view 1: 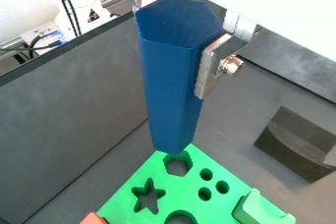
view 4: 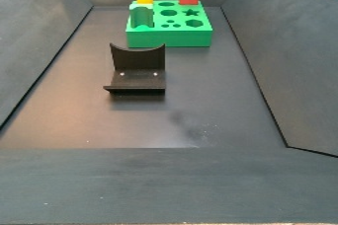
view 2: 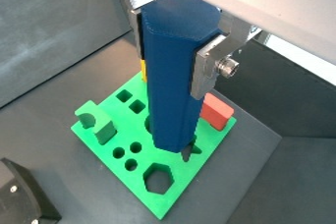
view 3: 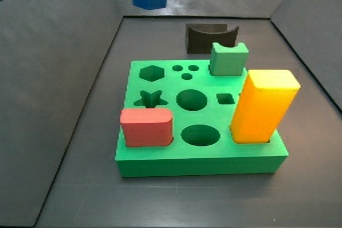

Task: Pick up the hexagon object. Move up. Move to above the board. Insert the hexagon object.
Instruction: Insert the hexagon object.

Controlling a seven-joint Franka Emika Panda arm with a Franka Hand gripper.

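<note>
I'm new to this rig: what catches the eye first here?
The dark-blue hexagon object, gripped upright in the claw, hangs above the board and fills both wrist views. In a side view the bright-green board carries a tall yellow block and a red block.

Yellow block (view 3: pixel 263 104), red block (view 3: pixel 147 126), small green block (view 3: pixel 230 57); fixture (view 4: pixel 137 68) apart.

- The gripper (view 1: pixel 184 51) hangs clamped on the hexagon object (view 1: pixel 174 71), well above the board (view 3: pixel 201 164), with clear air beneath.
- In a side view, the hexagon hole (view 3: pixel 152 73) sits open at the board's 11 o'clock corner.
- The green notched block (view 3: pixel 229 57) stands at 1 o'clock, the yellow block (view 3: pixel 263 105) at 4, the red block (view 3: pixel 147 127) at 7.
- The fixture (view 3: pixel 209 36) stands beyond the board at 12 o'clock.
</note>
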